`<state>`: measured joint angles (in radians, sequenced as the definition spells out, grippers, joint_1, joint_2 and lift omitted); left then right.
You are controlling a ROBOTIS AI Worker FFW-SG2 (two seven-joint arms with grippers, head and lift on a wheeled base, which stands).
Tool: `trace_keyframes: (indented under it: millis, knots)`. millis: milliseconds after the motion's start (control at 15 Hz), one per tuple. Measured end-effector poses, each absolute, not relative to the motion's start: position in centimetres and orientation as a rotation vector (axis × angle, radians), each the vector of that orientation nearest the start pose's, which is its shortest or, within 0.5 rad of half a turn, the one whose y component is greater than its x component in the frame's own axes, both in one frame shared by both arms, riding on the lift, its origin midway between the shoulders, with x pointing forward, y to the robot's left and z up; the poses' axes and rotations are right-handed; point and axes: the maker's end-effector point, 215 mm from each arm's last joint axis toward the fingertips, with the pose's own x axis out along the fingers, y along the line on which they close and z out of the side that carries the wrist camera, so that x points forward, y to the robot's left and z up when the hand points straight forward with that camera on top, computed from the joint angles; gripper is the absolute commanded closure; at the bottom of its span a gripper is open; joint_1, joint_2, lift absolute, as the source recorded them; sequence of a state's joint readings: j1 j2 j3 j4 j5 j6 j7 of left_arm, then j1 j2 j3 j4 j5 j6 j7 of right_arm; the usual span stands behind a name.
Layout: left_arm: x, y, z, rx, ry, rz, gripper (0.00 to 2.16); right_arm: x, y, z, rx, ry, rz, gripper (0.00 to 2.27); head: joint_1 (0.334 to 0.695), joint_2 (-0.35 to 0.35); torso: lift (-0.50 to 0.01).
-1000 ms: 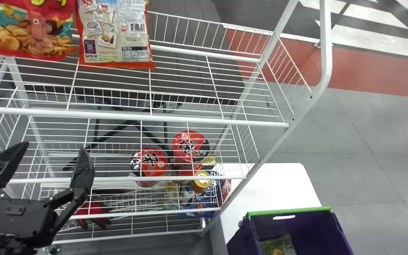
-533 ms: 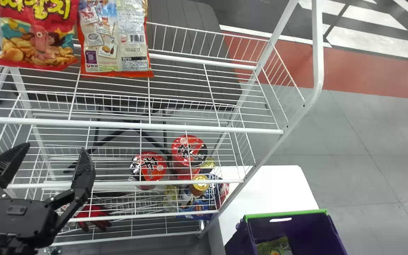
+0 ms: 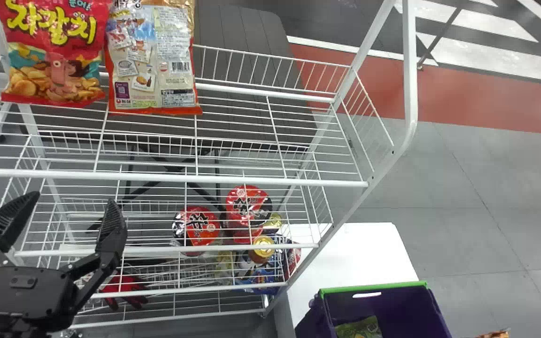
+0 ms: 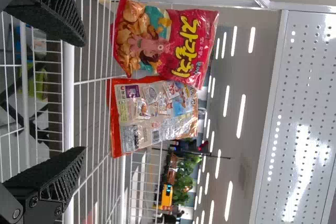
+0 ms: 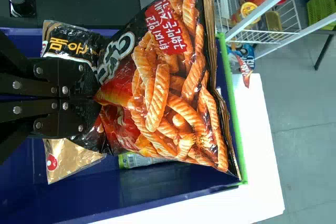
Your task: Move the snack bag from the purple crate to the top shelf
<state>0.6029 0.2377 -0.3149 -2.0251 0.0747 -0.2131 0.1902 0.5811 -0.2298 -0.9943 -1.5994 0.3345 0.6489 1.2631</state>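
- The right end effector [image 5: 89,98] is pinched tight, with its two flat black fingers pressed on one end of the snack bag [image 5: 168,103].
- The snack bag sticks out past those fingertips. It is big and puffy, and its far edge is loose. I think it has been picked up and is over the crate.
- The bag should be light and soft. The shiny wrap may be slippery, and the crunchy bits inside could break if squeezed hard. The end is a good place to hold it, because the wrap bunches up there. The fat middle is a bad place to pinch. The loose end may flop or swing.
- Past the snack bag, and around it, are the walls of the purple crate [image 5: 152,190] with its green rim. A green packet [image 5: 142,160] lies in there, lower than the right end effector.
- The crate sits on a white surface [image 3: 359,249].
- The left end effector [image 3: 69,204] is well off to the left of the right one, by the rack. It is wide open and holds nothing.
- The top shelf [image 3: 251,178] is ahead and to the left of the right end effector. A red bag [image 3: 57,51] and an orange-edged bag [image 3: 153,61] are on it. Next, I think the bag must go up high and left, clear of the front bar, then down gently beside them.
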Motion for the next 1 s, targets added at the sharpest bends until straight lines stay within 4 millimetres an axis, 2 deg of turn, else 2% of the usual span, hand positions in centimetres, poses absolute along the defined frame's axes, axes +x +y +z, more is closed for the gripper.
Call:
trace_keyframes:
  millis: [267,600,1000]
  knots:
    - [37.8,12.0,-34.1,-0.065,-0.013,-0.191,0.11,9.2,-59.2,-53.1,0.235,1.106,0.033,1.66,0.695,-0.35,-0.06]
    - [37.2,11.7,-34.1,-0.059,-0.011,-0.188,0.11,11.0,-56.9,-51.7,0.253,1.047,0.082,1.66,0.695,-0.35,-0.039]
    - [36.1,11.9,-33.7,-0.054,-0.014,-0.17,0.11,13.8,-54.4,-47.9,0.281,0.951,0.112,1.66,0.695,-0.35,-0.016]
